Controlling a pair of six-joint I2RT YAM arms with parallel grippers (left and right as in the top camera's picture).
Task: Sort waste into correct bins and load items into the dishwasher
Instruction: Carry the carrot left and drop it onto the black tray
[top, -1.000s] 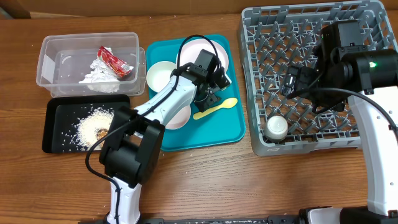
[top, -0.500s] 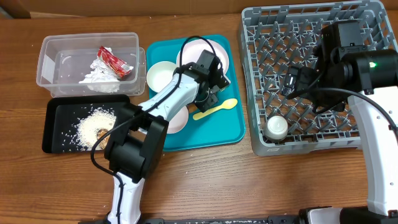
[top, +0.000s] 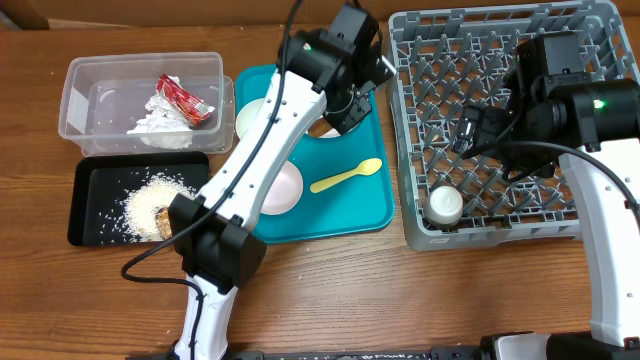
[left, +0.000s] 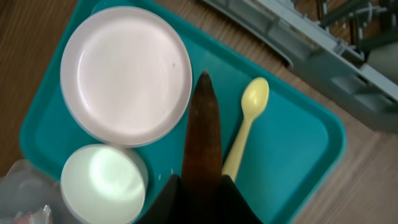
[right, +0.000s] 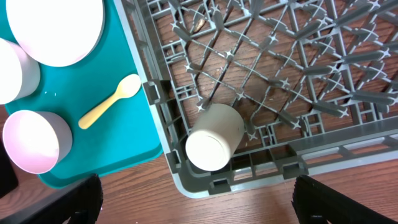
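My left gripper (top: 350, 104) (left: 199, 182) is shut on the small orange carrot (left: 204, 134) and holds it high above the teal tray (top: 360, 208). Below it lie the white plate (left: 126, 74), a white bowl (left: 102, 183) and the pale yellow spoon (top: 347, 177) (left: 246, 121). The second bowl (top: 286, 187) sits at the tray's front. My right gripper (top: 470, 130) (right: 196, 202) is open and empty above the grey dish rack (top: 590, 215). The small white cup (top: 444, 205) (right: 214, 138) lies in the rack's front left corner.
The clear tub (top: 75, 110) at the back left holds the red wrapper (top: 186, 98) and crumpled paper (top: 155, 126). The black tray (top: 88, 205) in front of it holds rice grains (top: 143, 200) and a brown food piece (top: 163, 214). Bare wood runs along the table's front.
My left gripper has risen from the teal tray beside the plate, carrying the carrot up and toward the back. The right arm has not moved.
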